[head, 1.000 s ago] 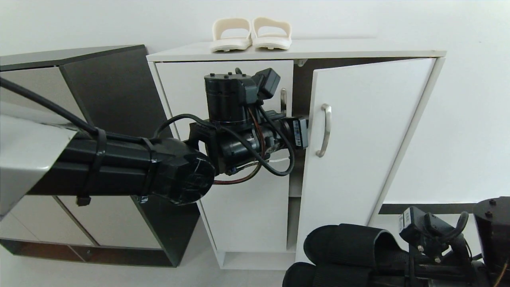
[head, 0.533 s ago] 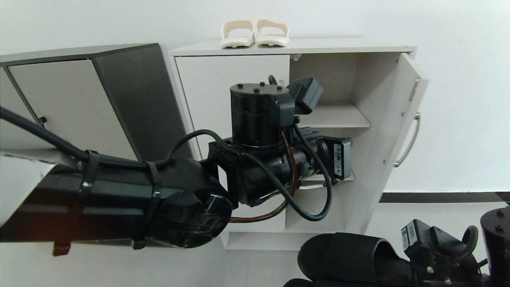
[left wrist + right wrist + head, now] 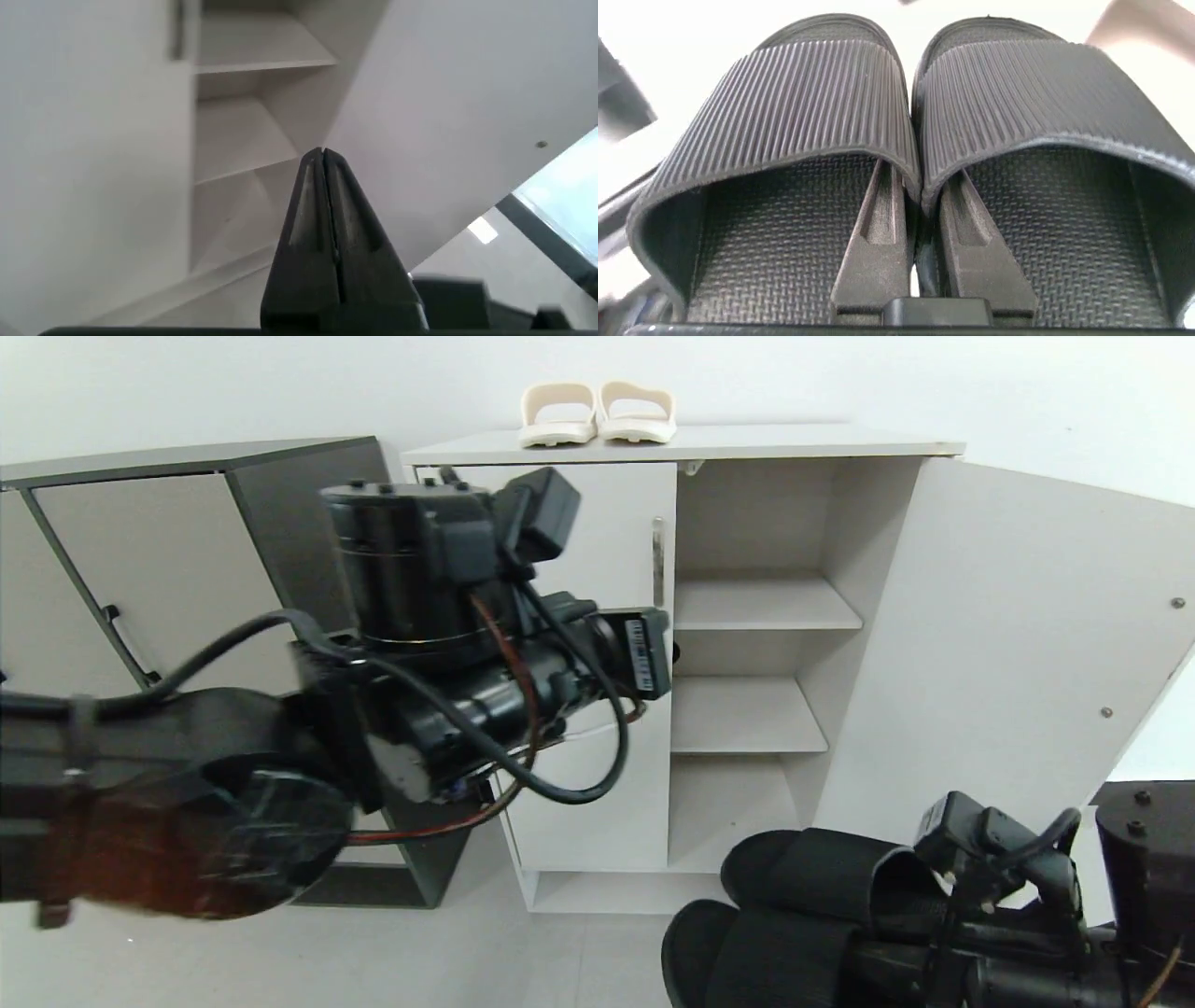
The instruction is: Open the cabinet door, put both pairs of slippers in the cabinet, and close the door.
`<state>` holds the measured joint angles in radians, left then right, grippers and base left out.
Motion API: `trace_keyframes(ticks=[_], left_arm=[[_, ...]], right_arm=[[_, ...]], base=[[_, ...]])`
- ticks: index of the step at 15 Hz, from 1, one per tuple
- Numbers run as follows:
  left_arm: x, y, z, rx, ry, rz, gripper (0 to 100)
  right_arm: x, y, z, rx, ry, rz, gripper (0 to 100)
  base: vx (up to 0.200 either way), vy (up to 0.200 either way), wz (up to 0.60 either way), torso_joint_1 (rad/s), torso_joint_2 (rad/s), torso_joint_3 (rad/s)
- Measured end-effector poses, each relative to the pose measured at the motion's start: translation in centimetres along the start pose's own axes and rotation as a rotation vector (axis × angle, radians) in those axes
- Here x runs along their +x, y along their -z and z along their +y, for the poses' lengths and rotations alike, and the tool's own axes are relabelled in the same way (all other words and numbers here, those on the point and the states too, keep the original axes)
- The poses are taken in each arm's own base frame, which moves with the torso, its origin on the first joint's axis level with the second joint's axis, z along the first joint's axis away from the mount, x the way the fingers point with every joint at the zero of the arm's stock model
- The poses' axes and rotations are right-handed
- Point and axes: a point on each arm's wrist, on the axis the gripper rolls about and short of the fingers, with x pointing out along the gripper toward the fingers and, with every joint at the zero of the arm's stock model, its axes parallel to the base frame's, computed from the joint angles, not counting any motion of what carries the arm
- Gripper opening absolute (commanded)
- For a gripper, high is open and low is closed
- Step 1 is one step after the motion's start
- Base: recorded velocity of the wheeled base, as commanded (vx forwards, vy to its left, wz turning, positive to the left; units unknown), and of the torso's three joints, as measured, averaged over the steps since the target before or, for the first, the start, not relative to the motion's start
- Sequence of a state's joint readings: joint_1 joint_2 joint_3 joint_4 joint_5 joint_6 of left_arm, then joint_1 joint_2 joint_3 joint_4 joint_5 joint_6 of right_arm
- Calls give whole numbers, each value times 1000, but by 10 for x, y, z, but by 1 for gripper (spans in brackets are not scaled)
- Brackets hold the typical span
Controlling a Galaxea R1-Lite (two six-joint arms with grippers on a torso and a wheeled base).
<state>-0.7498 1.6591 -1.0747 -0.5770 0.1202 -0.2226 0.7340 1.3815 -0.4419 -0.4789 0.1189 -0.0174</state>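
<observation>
Both moved: cabinet door [image 3: 1008, 644] swung wide, closed left hand [image 3: 323, 159] withdrew; right hand [image 3: 918, 187] grips black slippers [image 3: 812, 896].

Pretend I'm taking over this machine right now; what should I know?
Left gripper: shut and empty, in front of the open white cabinet.
Right gripper: shut on the black slippers, one finger inside each, held low before the cabinet.
Cream slippers: side by side on the cabinet's top.
Done: right door stands wide open, shelves exposed.
Left: set the black pair on a shelf, fetch the cream pair and put it in too, then close the door.
</observation>
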Motion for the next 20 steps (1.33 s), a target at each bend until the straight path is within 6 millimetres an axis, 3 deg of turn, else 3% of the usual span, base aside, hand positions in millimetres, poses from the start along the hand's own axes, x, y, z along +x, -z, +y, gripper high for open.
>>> trace_keyframes(ticks=[2,6,9,11,15,18,20], left_arm=[[-48,-9,15,5,-65,12,0],[-170,-2,50,19,-331,89,0],[-250,25,63,26,-608,45,0],[-286,53,68,29,-795,-3,0],[-327,115,65,115,-1037,-55,0],[-334,155,62,161,-839,-90,0],[-332,172,64,180,-718,-102,0]], right_arm=[[6,-13,-1,86,87,-31,0],[26,-33,-7,174,287,-76,0],[47,-47,-14,246,440,-108,0],[61,-49,-17,264,529,-107,0],[74,-44,-19,260,550,-75,0],[76,-45,-19,262,546,-94,0],[77,-44,-18,260,541,-105,0]], base=[[0,0,0,0,0,0],[0,0,0,0,0,0],[0,0,0,0,0,0],[0,0,0,0,0,0],[0,0,0,0,0,0],[0,0,0,0,0,0],[0,0,0,0,0,0]])
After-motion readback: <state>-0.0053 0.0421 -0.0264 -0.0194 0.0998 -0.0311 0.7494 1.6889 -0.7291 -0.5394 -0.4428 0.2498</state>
